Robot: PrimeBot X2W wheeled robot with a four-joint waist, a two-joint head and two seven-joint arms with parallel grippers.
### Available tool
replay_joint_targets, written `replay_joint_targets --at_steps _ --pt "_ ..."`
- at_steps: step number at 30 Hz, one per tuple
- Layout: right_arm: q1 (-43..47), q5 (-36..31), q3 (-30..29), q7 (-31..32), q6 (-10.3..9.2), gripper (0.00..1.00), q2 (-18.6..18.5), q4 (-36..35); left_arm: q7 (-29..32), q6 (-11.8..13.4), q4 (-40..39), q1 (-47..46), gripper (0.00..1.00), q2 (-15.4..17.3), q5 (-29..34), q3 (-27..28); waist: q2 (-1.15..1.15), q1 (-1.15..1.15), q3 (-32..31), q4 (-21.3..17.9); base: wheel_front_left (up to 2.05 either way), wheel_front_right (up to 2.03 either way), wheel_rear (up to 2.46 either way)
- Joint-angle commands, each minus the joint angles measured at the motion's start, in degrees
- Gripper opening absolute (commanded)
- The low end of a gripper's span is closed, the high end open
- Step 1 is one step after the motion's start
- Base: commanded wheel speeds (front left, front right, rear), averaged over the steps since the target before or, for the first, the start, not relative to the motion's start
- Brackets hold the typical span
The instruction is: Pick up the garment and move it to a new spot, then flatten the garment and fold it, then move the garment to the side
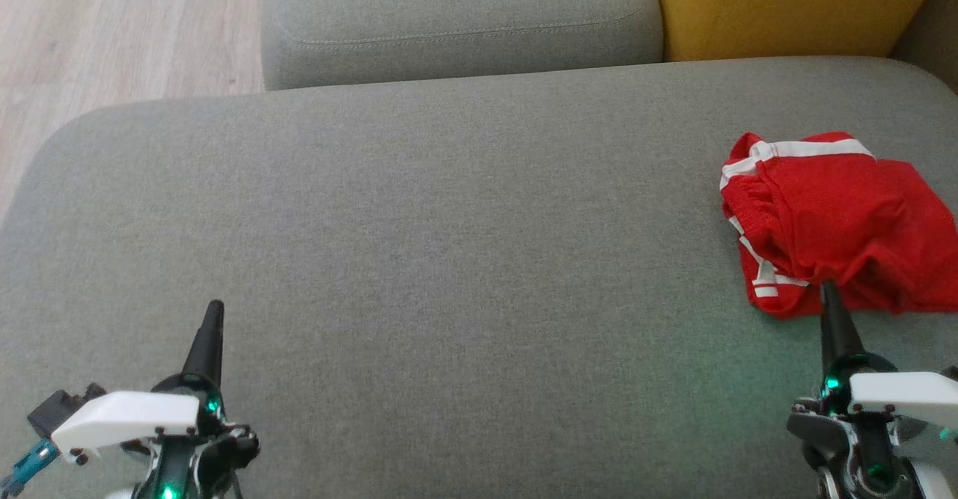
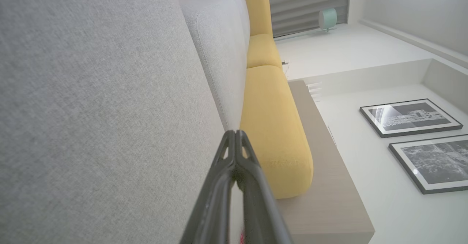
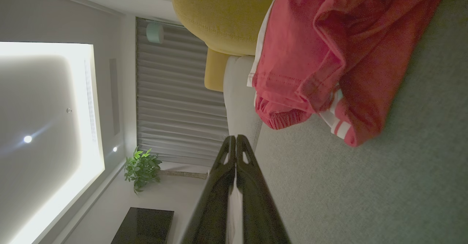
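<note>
The garment (image 1: 831, 218) is a crumpled pair of red shorts with white stripes, lying at the right side of the grey sofa seat (image 1: 449, 245). My right gripper (image 1: 827, 289) is shut and empty, its tip overlapping the garment's near edge in the head view. In the right wrist view the garment (image 3: 329, 53) hangs past the shut right gripper (image 3: 236, 138), apart from it. My left gripper (image 1: 215, 308) is shut and empty at the lower left, far from the garment. Seen from the left wrist, the left gripper (image 2: 237, 133) has its fingertips pressed together over grey cushion.
A grey back cushion (image 1: 456, 20) and a yellow cushion (image 1: 786, 5) stand behind the seat. Wooden floor (image 1: 112, 28) lies at the far left beyond the seat's rounded edge. The seat's middle and left are bare fabric.
</note>
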Motion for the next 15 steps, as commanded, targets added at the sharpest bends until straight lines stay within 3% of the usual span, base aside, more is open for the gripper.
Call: replay_joint_targets --at_steps 1,15 --pt "-3.3 2.0 0.7 0.3 0.35 0.00 -1.2 -1.3 0.6 -0.8 -1.3 -3.6 0.00 0.3 -1.6 2.6 0.00 0.00 0.0 0.0 0.00 0.00 0.00" --pt "-5.0 10.7 -0.1 0.5 0.39 0.00 -1.2 0.9 2.4 -2.5 0.0 -5.0 0.00 -1.1 -8.9 5.3 0.00 0.00 0.2 -0.3 0.00 0.00 0.00"
